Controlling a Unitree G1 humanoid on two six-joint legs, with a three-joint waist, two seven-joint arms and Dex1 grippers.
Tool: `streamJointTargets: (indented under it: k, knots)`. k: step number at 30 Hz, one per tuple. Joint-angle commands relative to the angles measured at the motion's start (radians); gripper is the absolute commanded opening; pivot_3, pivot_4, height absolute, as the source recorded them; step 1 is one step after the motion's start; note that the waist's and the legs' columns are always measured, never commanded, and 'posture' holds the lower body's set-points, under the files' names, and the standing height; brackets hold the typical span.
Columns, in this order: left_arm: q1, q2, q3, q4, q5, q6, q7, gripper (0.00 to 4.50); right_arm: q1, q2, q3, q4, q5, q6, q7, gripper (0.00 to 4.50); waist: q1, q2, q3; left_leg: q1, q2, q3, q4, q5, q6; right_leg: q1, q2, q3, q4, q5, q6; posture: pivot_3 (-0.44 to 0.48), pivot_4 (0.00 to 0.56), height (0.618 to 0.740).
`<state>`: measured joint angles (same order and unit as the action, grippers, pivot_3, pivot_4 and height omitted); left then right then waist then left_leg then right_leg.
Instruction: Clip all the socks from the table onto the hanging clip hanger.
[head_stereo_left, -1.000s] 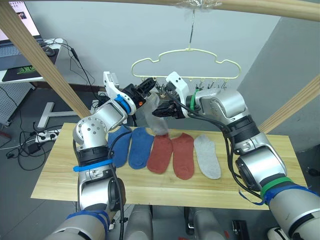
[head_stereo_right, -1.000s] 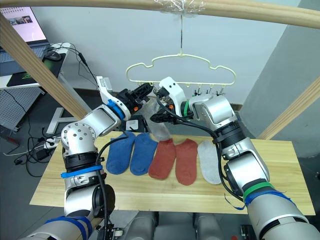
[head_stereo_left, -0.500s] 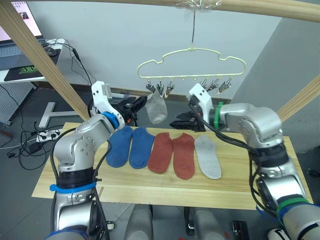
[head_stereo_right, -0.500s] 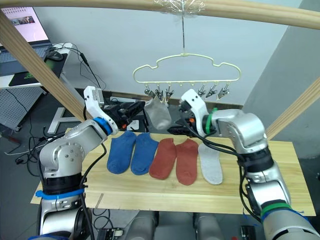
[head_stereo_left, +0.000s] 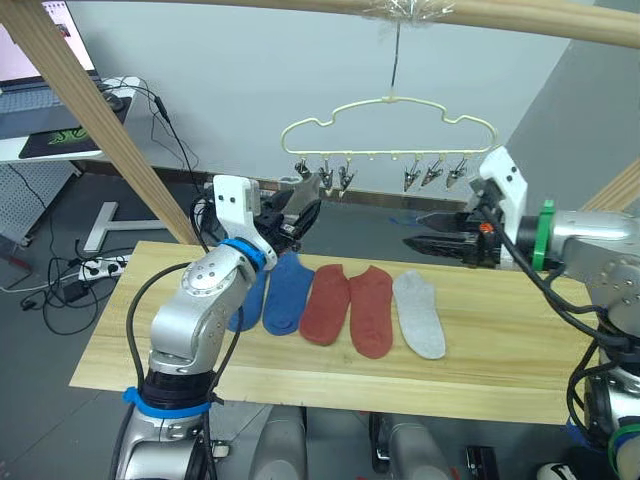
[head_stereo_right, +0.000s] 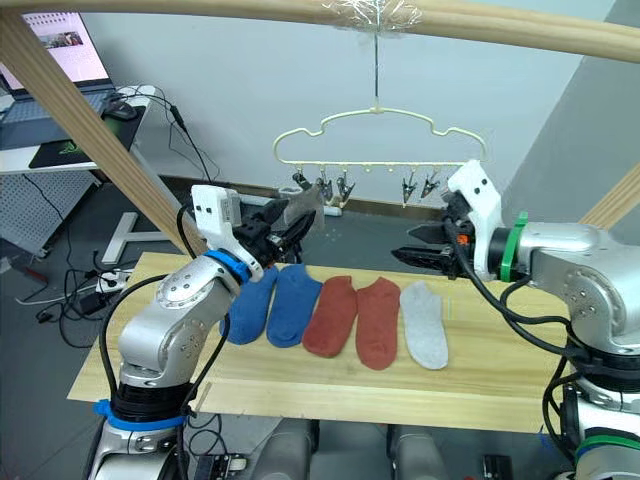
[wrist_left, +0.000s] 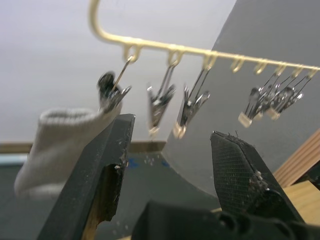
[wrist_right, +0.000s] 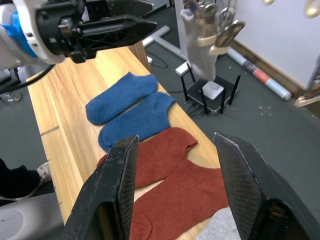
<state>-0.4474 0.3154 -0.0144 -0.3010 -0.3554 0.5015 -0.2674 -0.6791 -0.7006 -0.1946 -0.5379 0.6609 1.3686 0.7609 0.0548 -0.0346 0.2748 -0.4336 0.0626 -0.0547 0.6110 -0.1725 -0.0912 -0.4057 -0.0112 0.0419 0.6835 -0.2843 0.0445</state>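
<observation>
Both arms hovering above the table (head_stereo_left: 520, 370), left gripper (head_stereo_left: 300, 212) and right gripper (head_stereo_left: 430, 235) gaping empty — grey sock (wrist_left: 62, 142) hanging clipped on hanger (head_stereo_left: 390, 125); five socks (head_stereo_left: 345, 305) lying below

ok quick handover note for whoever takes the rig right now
Left gripper: open, empty, up by the clip hanger.
Right gripper: open, empty, above the table.
Done: one grey sock hangs from the clip at the hanger's left end.
Left: two blue socks, two rust-red socks and one grey sock, lying in a row on the table.
</observation>
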Motion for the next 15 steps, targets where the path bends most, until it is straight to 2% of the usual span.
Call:
streamJointTargets:
  k: [1, 6, 15]
  knots:
    - [-0.019, -0.026, -0.022, 0.014, 0.067, -0.083, 0.015, 2.77, 0.005, -0.019, -0.061, -0.053, 0.051, -0.003, -0.017, 2.46, -0.002, 0.000, 0.000, 0.000, 0.000, 0.000, 0.000, 0.000, 0.000, 0.000, 0.000, 0.000, 0.000, 0.000, 0.000, 0.118, 0.192, 0.740]
    - [-0.038, -0.064, -0.048, 0.076, 0.152, -0.130, 0.051, 2.77, 0.017, -0.016, -0.090, -0.083, 0.097, 0.024, -0.065, 2.46, -0.005, 0.000, 0.000, 0.000, 0.000, 0.000, 0.000, 0.000, 0.000, 0.000, 0.000, 0.000, 0.000, 0.000, 0.000, 0.093, 0.198, 0.740]
    - [-0.061, -0.117, -0.043, 0.141, 0.193, -0.172, 0.061, 2.77, 0.036, 0.015, -0.136, -0.133, 0.181, 0.088, -0.162, 2.46, -0.018, 0.000, 0.000, 0.000, 0.000, 0.000, 0.001, 0.000, 0.001, 0.000, 0.001, 0.001, 0.000, 0.001, 0.000, 0.058, 0.219, 0.740]
